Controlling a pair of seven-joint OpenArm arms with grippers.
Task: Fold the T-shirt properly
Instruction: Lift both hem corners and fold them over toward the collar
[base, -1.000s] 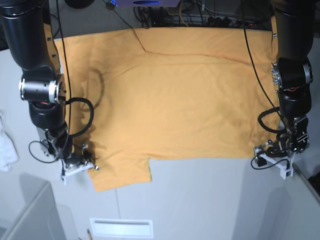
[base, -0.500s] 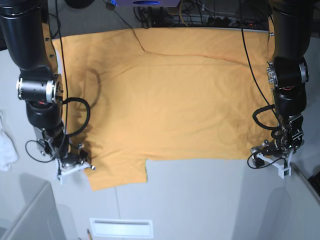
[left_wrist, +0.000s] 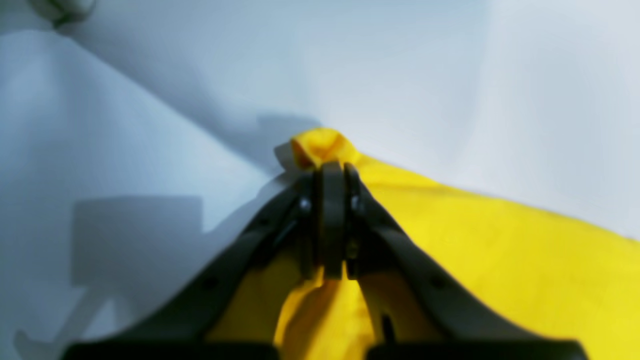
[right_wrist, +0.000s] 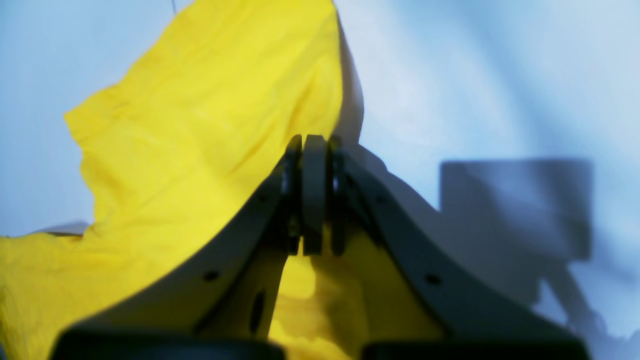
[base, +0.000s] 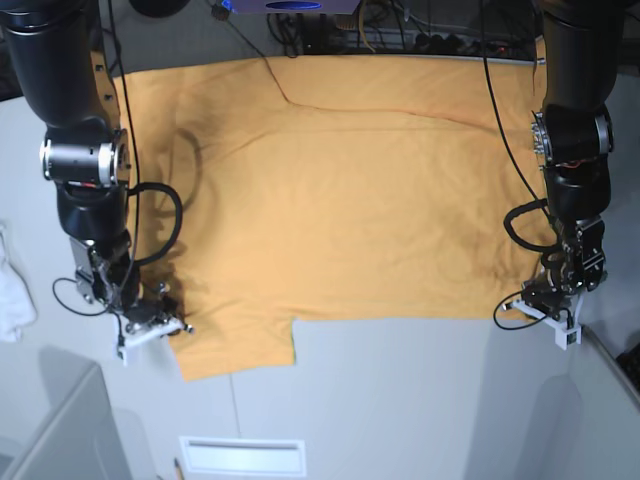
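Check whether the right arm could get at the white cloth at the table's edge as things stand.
Probably not right away. The right gripper is shut on the T-shirt, so it would have to let go first. Otherwise only bare table lies between it and the white cloth.

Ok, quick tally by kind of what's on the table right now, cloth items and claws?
Orange T-shirt: 1
Small white cloth, at the table's edge in the base view: 1
Claws: 2, the left claw and the right claw, each shut on a near corner of the T-shirt
Total: 4
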